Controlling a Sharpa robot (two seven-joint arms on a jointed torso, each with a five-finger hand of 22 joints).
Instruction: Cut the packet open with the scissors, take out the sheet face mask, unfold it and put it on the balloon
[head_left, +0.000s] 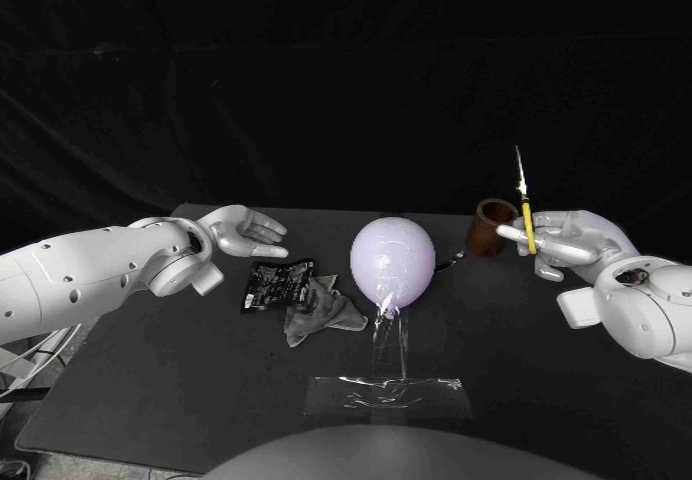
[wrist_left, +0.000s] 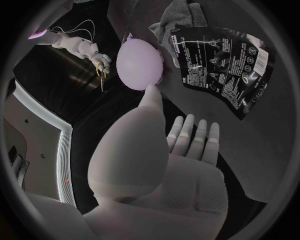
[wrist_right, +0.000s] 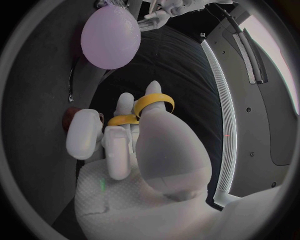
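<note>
Packet (head_left: 277, 284) beside crumpled cloth

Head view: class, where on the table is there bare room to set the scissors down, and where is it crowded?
Bare table lies between the clear stand and the right hand, and near-left of the stand. Crowded: packet and crumpled cloth beside the balloon.

Left hand (wrist_left: 169, 165) palm open with fingers straight, thumb tip near the balloon (wrist_left: 139, 62), black packet (wrist_left: 225, 62) flat on the counter (wrist_left: 262, 150) beside the balloon, crumpled grey cloth (wrist_left: 178, 15) near the balloon, right hand (wrist_left: 94, 52) beyond the balloon holding scissors (wrist_left: 102, 77)
</note>
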